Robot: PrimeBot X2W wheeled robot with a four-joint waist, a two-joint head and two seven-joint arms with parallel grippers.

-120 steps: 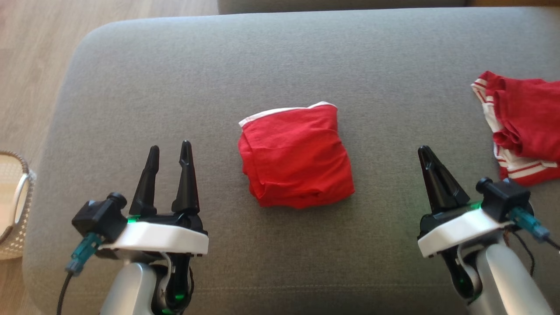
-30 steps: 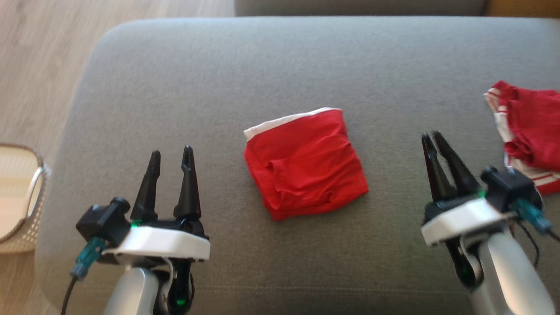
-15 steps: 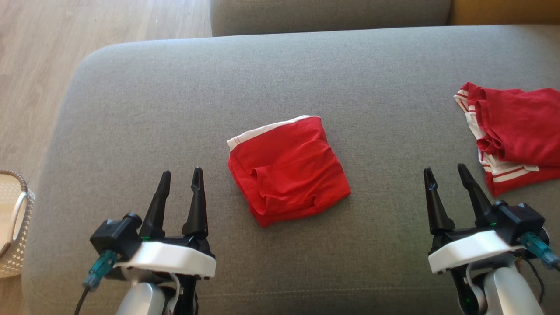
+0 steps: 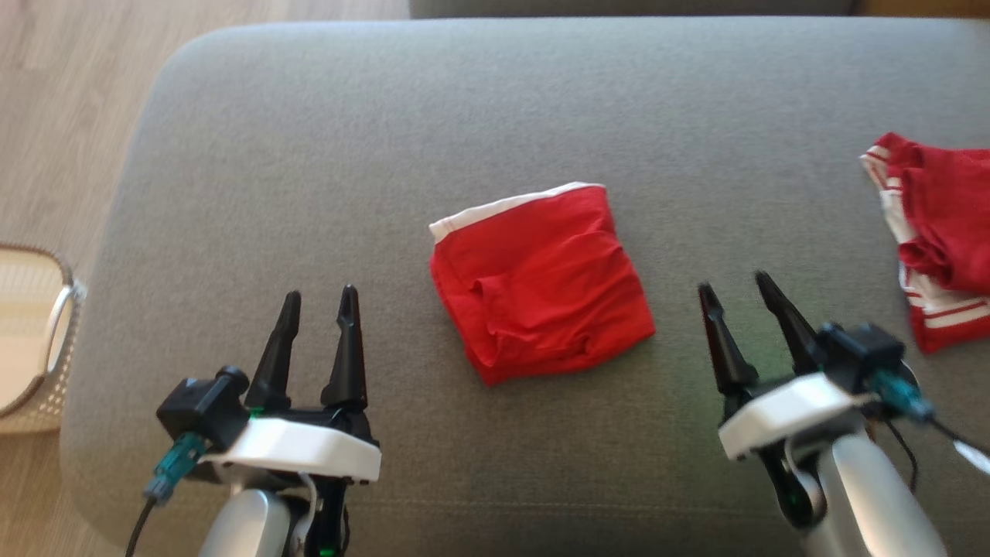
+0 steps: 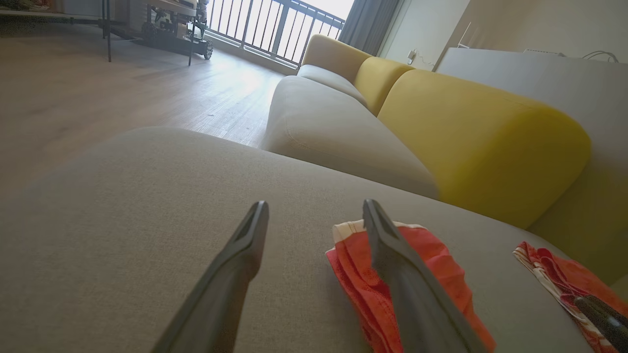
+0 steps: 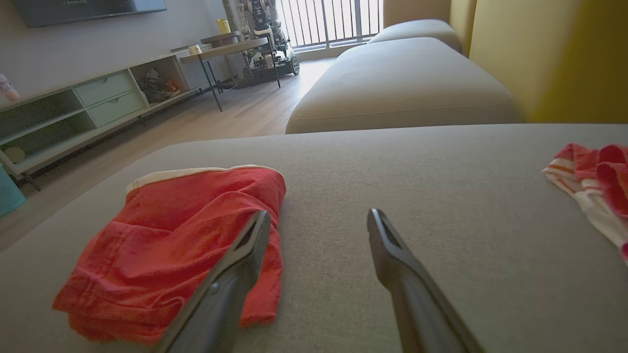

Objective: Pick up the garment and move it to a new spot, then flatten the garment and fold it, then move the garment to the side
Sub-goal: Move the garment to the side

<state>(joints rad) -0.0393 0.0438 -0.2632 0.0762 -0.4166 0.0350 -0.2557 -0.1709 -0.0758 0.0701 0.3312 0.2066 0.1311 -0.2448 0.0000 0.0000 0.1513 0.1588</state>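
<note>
The garment [image 4: 541, 282] is a red piece with a white waistband, folded into a rough square in the middle of the grey sofa cushion [image 4: 495, 100]. It also lies ahead in the left wrist view [image 5: 353, 269] and the right wrist view [image 6: 171, 245]. My left gripper [image 4: 319, 298] hovers open to the garment's left, apart from it. My right gripper [image 4: 735, 282] stands open just right of the garment, not touching it. Nothing is between either pair of fingers.
A second red garment with white stripes [image 4: 940, 247] lies crumpled at the cushion's right edge. A woven basket [image 4: 35, 340] stands on the wooden floor at the left. A yellow backrest [image 5: 471, 142] and another grey cushion [image 6: 402, 83] lie beyond.
My right gripper has opened from shut and shifted left, closer to the folded garment. The head camera has swayed; the left gripper stays open and the garment lies where it was.
</note>
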